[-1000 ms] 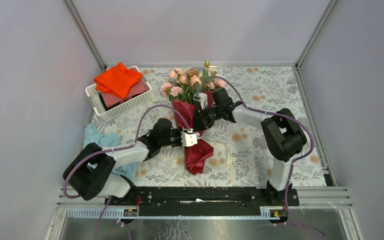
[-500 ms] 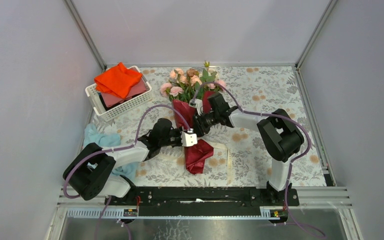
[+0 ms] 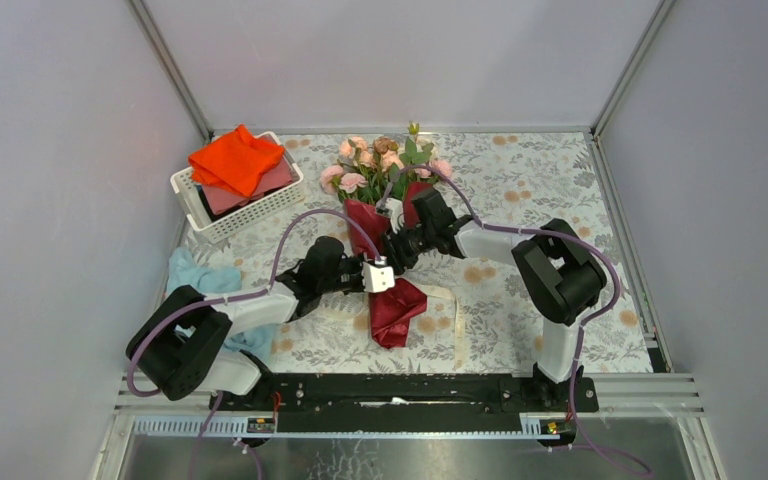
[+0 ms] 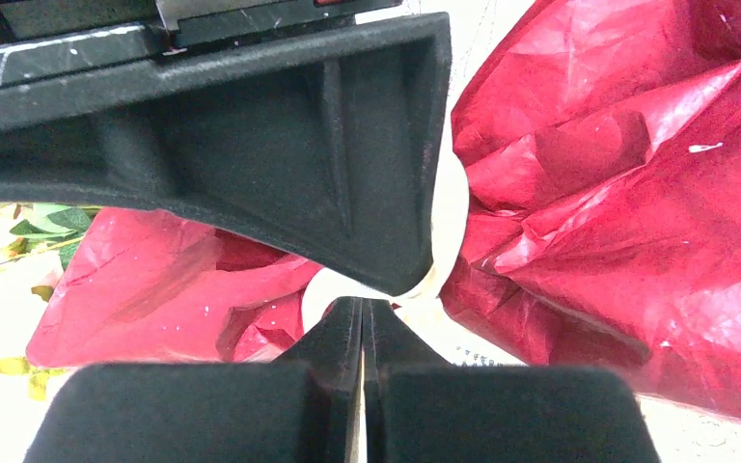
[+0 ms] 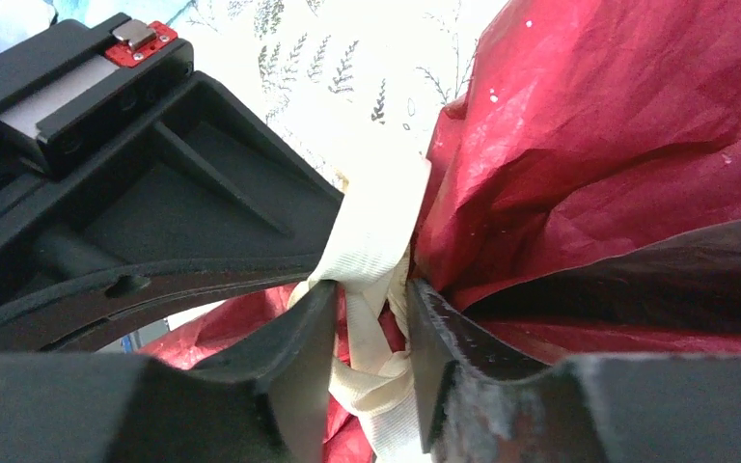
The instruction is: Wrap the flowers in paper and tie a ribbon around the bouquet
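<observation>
Ribbon [image 3: 456, 335] lay nearest the arms' bases, a cream length of it trailing flat on the flower-printed table [image 3: 530, 180] just right of the bouquet's foot. The bouquet [image 3: 375, 230] lay along the middle of the table. Its crumpled dark red paper [image 3: 397, 310] flared toward the bases and narrowed to a waist farther out. Left of that foot, a light blue cloth [image 3: 198, 272] sat bunched beside the left arm.

At the waist the two grippers met. The left gripper [image 4: 362, 323] came in from the left, its fingers pressed tightly together with their tips right against a cream fold of ribbon at the paper. Whether any ribbon was caught between them could not be told. The right gripper [image 5: 371, 333] reached in from the right, just beyond the left one, with its fingers [image 5: 294, 357] parted. A knotted stretch of ribbon ran through the gap between them, against the paper, with red showing beside it, so nothing was clamped there.

Beyond the grippers the paper opened into a cone. The flowers [image 3: 375, 158] spread out of it, pink and peach heads among green leaves, pointing toward the far wall. Off to the far left stood a white basket [image 3: 250, 218] holding a bright orange cloth [image 3: 235, 158] on top of something darker red.
</observation>
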